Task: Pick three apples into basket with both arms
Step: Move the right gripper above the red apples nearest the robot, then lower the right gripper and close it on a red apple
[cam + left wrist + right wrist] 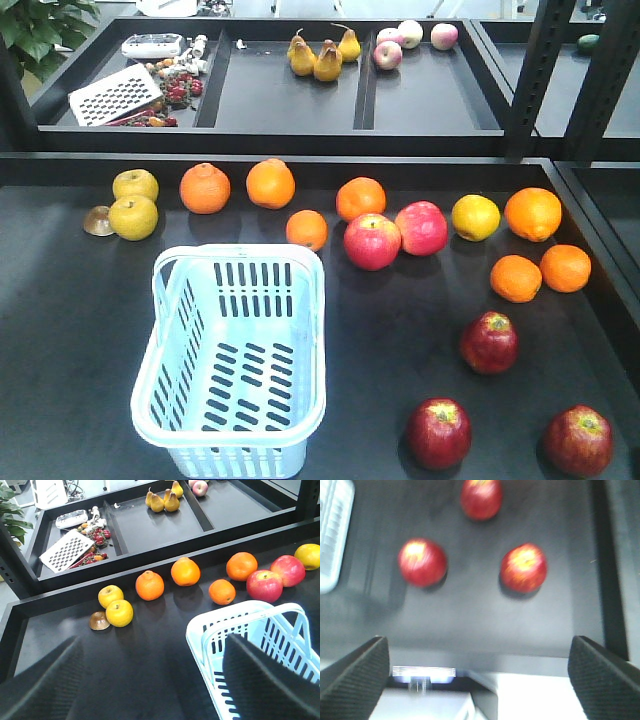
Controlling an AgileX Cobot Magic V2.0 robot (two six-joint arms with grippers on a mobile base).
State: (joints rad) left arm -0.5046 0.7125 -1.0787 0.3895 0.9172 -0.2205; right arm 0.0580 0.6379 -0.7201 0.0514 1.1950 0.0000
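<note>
Apples lead your front view: three dark maroon apples [489,342] [438,433] [578,440] sit apart from one another on the black table [80,330], toward its near right corner. The light blue basket [240,254] stands upright well to their left, its slotted base bare. Behind them you see a loose row of oranges [271,183], two pinkish-red apples [372,242] touching each other, and two yellow-green fruits [133,217] at the far left. A rear tray holds pears [325,58] and a grater [115,95]. Only the wrist cameras give you the grippers. Your left wrist view looks over the left gripper [155,639]; its fingers [45,685] stand wide apart with nothing between them, above the table just left of the basket [260,611]. The orange row shows beyond, but this view does not reach the maroon apples. Your right wrist view is blurred, yet it shows the right gripper [479,640] spread wide and holding nothing, above the table's near edge. All three maroon apples [422,562] [524,567] [481,499] lie ahead of it, untouched, and a sliver of the basket [332,530] shows at the left edge.
</note>
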